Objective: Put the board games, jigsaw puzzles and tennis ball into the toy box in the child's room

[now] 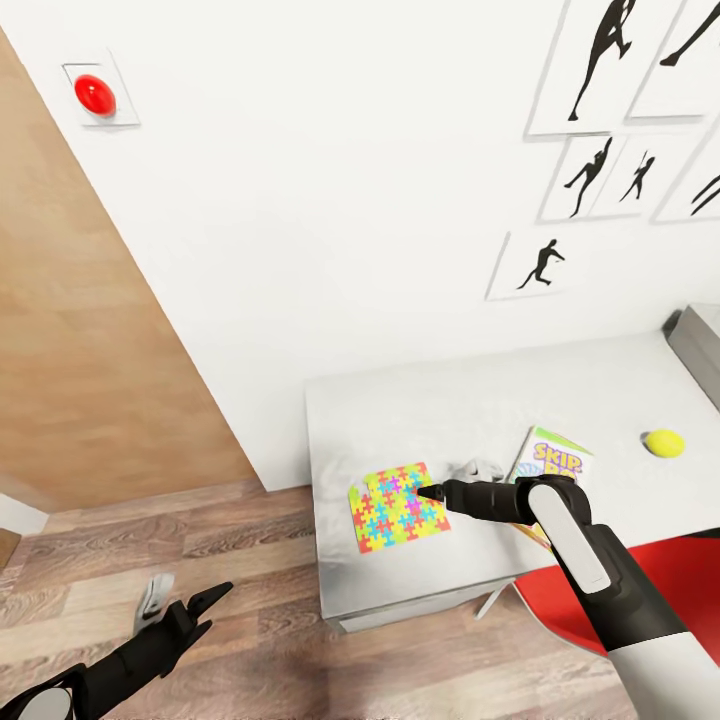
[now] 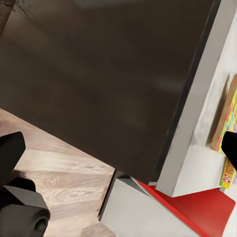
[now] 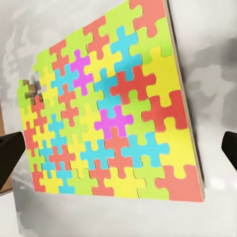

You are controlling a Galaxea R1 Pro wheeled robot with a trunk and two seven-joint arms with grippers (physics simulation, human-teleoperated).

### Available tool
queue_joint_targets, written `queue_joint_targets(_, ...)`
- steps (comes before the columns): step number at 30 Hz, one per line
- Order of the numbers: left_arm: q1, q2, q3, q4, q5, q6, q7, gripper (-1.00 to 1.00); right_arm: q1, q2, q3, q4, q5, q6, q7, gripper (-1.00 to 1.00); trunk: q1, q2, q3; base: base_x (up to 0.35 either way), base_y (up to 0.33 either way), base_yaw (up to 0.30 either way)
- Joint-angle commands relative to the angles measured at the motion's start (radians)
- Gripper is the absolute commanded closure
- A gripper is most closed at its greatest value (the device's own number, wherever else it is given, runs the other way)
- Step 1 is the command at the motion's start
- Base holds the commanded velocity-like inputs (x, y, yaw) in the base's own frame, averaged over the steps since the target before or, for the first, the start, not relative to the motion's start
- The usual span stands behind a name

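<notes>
A jigsaw puzzle (image 1: 398, 506) of yellow, pink, blue, green and orange pieces lies flat near the front left corner of the light-grey table (image 1: 450, 400). My right gripper (image 1: 430, 492) hovers just above its right edge, pointing left. In the right wrist view the puzzle (image 3: 113, 103) spreads under the open gripper (image 3: 118, 150), with nothing between the fingers. A SKIP-BO board game (image 1: 555, 458) lies right of the puzzle, partly behind my right arm. The tennis ball (image 1: 664, 443) rests further right. A grey corner of the toy box (image 1: 700, 340) shows at the table's far right. My left gripper (image 1: 200, 605) hangs open over the floor.
A red chair (image 1: 650, 580) stands at the table's front right, under my right arm. A wooden door (image 1: 90, 330) fills the left side, and a red button (image 1: 95, 95) sits on the white wall. A small grey part of my left gripper shows over the plank floor.
</notes>
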Motion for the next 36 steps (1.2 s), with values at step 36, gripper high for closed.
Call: queue_joint_targets(36,0.0,0.0,0.001,-0.001,0.0,0.005,-0.002,-1.0,-0.001,0.001,0.002,-0.002,-0.008,0.002,-0.007,-1.0,0.001,-0.002,-0.053,0.0,0.0,0.0)
